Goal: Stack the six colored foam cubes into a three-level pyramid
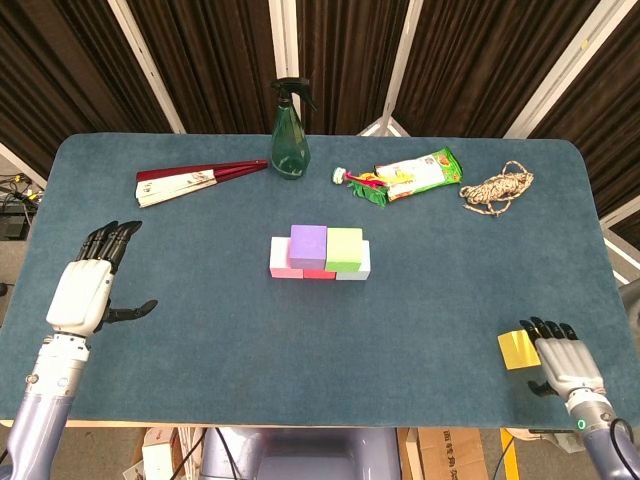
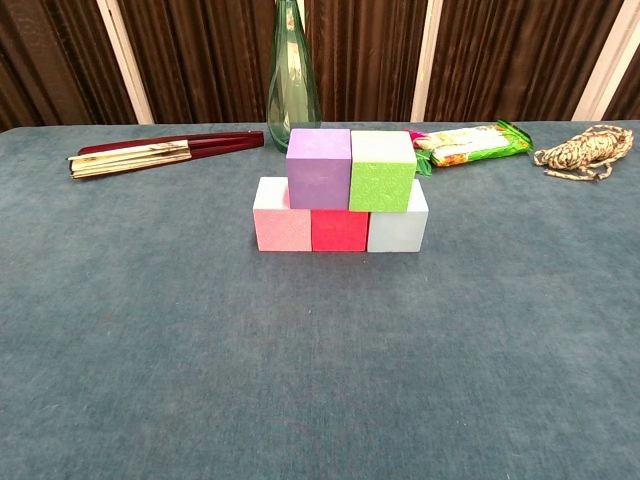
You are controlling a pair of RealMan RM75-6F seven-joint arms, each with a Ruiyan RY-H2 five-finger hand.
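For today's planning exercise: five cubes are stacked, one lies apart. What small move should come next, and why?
Probably the right robot hand should close around the yellow cube beside it. The purple cube and green cube top the bottom row, so only the peak is missing.
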